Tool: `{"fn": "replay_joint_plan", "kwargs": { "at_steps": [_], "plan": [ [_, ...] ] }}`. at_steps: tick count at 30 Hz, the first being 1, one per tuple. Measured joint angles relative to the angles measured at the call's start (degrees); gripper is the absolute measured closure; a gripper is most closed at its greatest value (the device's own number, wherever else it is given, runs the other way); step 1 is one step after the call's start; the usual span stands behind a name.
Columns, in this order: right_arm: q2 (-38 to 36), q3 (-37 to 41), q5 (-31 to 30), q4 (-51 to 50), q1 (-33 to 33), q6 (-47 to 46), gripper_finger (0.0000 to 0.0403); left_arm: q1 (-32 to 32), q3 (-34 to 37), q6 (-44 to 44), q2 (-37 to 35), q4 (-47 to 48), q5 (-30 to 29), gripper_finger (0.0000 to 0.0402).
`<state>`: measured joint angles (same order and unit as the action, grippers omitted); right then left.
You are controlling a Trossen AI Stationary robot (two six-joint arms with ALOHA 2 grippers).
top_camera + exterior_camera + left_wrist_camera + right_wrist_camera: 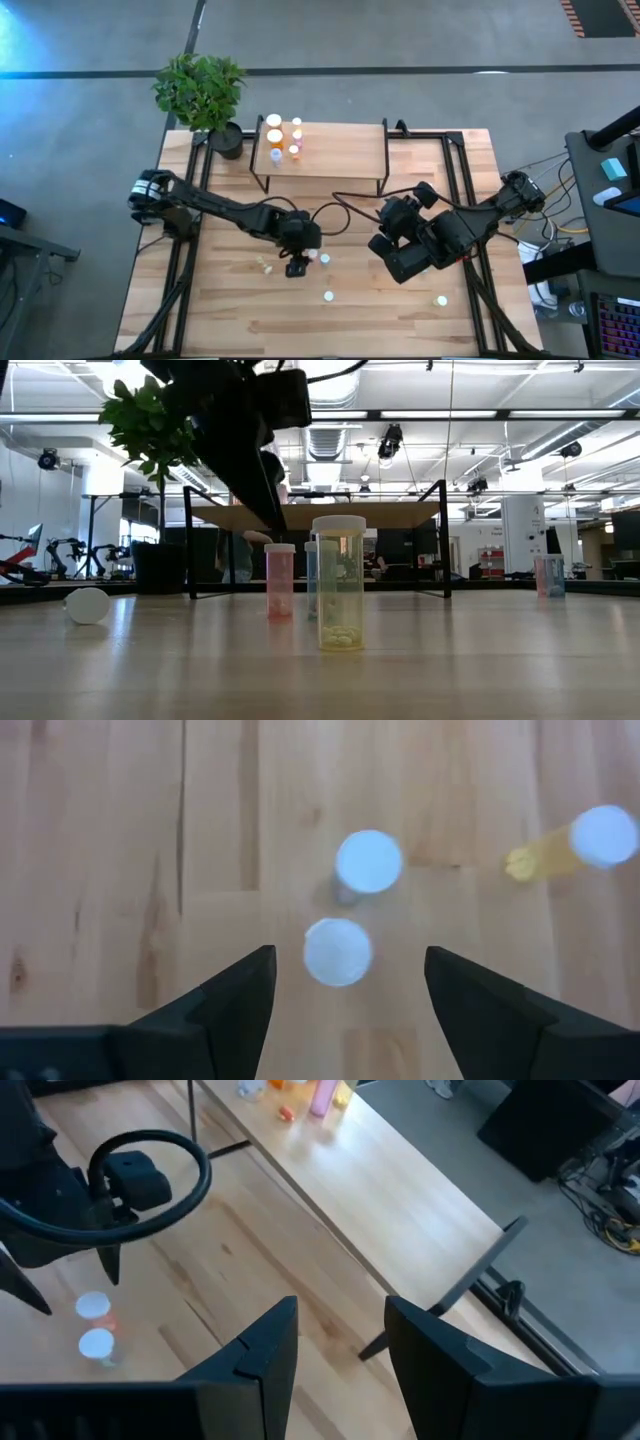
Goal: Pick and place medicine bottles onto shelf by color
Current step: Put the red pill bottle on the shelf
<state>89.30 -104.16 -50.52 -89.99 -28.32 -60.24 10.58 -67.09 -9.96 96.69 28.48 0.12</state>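
1. From above, the wooden surface carries the shelf at its far edge, beside a potted plant. A cluster of medicine bottles stands on the shelf's left end; more sit loose on the surface in front of it.
2. The left arm reaches from the left edge to mid-surface, its left gripper pointing down at a slant over two white-capped bottles.
3. Only the left wrist view shows that gripper's fingers spread apart and empty, with one white cap between them, a second cap just beyond, and a yellow bottle standing upright off to one side.
4. Only the table-height view shows colours up close: a tall yellow bottle nearest, a pink one behind, a blue one partly hidden, and a white cap lying at left.
5. The right arm waits bent over the right half. The right gripper hangs above the surface, fingers parted, holding nothing.
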Motion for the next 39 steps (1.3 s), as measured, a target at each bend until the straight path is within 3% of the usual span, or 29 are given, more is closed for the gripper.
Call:
{"fn": "replay_joint_plan", "kwargs": {
  "at_steps": [20,39],
  "plan": [
    [-1.5,0.0,-1.6,0.0,0.2,3.3,0.0259,-0.3,0.7,-0.6,4.5,-3.6,-2.3,0.0165],
    [-3.1,0.0,-2.1,0.0,0.2,3.9,0.0259,-1.4,0.3,-0.2,4.4,-2.9,-1.7,0.0265]
  ]
}}
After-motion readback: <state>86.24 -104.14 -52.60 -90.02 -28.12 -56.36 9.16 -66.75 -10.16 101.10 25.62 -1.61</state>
